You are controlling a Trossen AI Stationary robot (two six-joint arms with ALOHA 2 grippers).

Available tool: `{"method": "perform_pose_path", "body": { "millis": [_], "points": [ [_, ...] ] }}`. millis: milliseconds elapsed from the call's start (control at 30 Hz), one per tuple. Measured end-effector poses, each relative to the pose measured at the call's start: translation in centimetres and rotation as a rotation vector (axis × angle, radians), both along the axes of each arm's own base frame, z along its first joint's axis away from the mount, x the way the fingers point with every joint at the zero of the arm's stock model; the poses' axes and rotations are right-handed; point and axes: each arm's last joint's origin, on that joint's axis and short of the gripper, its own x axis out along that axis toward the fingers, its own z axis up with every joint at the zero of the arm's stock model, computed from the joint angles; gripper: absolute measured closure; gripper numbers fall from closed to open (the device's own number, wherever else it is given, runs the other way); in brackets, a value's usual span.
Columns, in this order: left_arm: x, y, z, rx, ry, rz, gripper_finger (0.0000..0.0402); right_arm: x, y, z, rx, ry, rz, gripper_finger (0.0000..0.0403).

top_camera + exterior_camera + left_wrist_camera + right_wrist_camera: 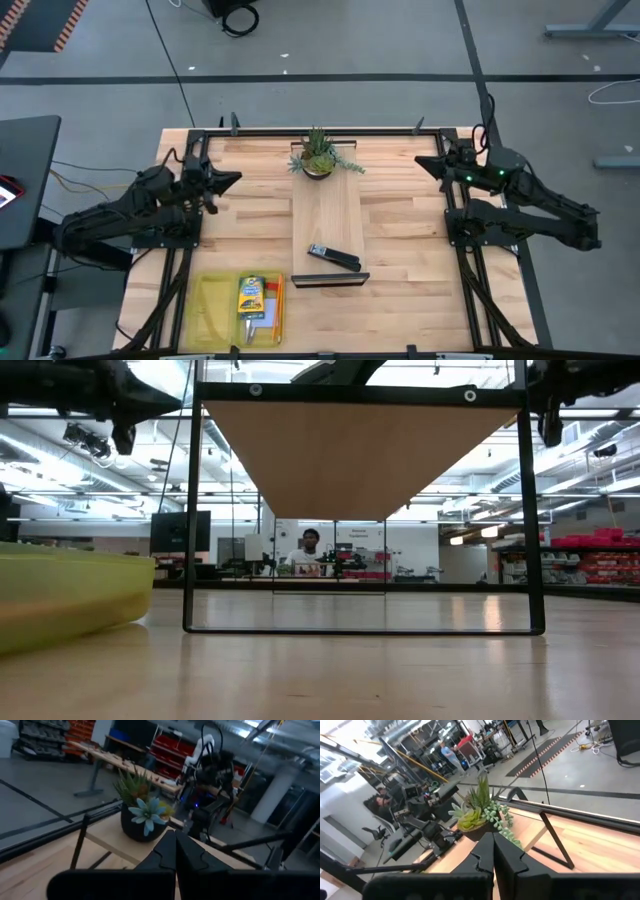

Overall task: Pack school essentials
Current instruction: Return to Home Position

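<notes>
The school essentials lie in a translucent yellow tray at the table's near left: the yellow-and-green crayon box, orange pencils and a pale blue note pad. The tray's side also shows in the low view. My left gripper is shut and empty above the table's far left. My right gripper is shut and empty above the far right. The purple pen and the scissors are not to be made out.
A small potted plant stands at the table's far middle on a raised wooden board. A black stapler lies on that board's near end. A black metal frame borders the table. People show in the room beyond.
</notes>
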Motion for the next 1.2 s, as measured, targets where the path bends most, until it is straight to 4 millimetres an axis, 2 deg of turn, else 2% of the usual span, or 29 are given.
{"method": "perform_pose_path", "body": {
  "millis": [233, 467, 700, 967, 1100, 1200],
  "points": [
    [-0.7, -0.2, -2.0, -0.049, -0.09, 0.016, 0.0401, 1.0, -0.4, -2.7, 0.019, -0.07, 0.0, 0.0393],
    [-1.1, -0.2, -3.5, -0.076, -0.158, 0.028, 0.0401, 1.7, -0.6, -5.1, 0.048, -0.062, 0.009, 0.0393],
    [-1.1, -0.2, -4.0, -0.111, -0.158, 0.035, 0.0401, 2.2, -0.8, -6.8, 0.041, -0.109, 0.018, 0.0393],
    [-1.1, -0.2, -4.0, -0.114, -0.174, 0.035, 0.0401, 2.7, -0.8, -10.9, 0.162, -0.259, 0.059, 0.0393],
    [-0.7, -0.4, -4.6, -0.129, -0.24, -0.003, 0.0401, 2.9, -0.3, -11.1, 0.168, -0.293, 0.057, 0.0393],
    [-0.2, -0.6, -6.1, -0.164, -0.256, -0.033, 0.0401, 3.0, 0.1, -11.0, 0.154, -0.295, 0.054, 0.0393]
  ]
}}
